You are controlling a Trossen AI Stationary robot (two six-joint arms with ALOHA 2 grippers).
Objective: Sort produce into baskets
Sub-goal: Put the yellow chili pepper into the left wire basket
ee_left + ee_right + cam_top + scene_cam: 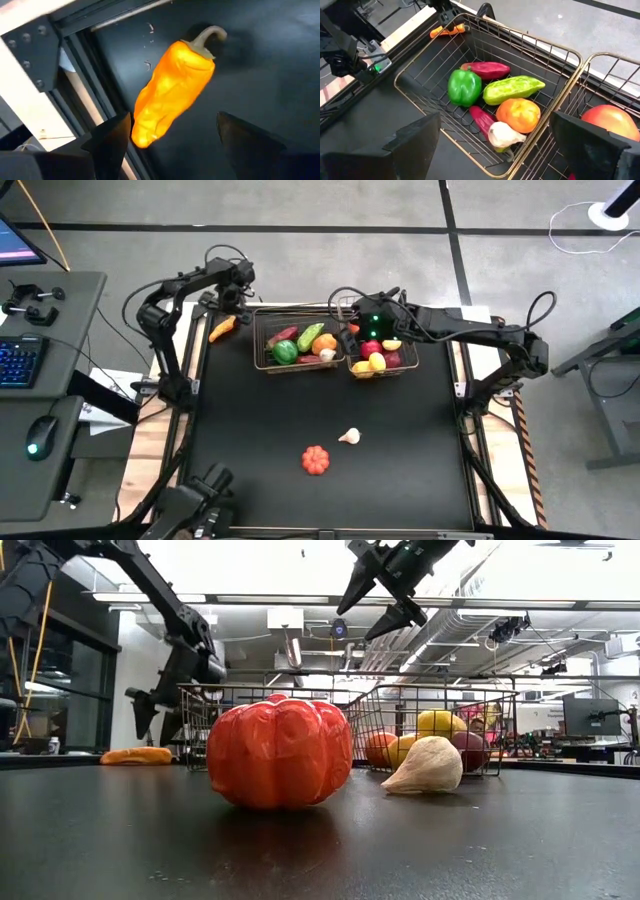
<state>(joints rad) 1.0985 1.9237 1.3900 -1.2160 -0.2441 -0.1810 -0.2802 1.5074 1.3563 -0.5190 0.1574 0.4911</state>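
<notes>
While the left hand (pixel 232 308) is hovering over the orange pepper (pixel 172 92) at the bench's (pixel 260 420) far left edge, I am seeing its fingers spread wide and empty. From the wrist, the pepper's long axis is running slantwise across the gap, stem end pointing away, so I am judging a wrist turn is needed before closing. The right hand (pixel 358 308) is hanging wide and empty above the two baskets (pixel 262 340), much farther from the pepper. A red tomato (pixel 316 460) and garlic (pixel 349 436) are lying loose mid-bench; the black surface is looking smooth, open floor around
</notes>
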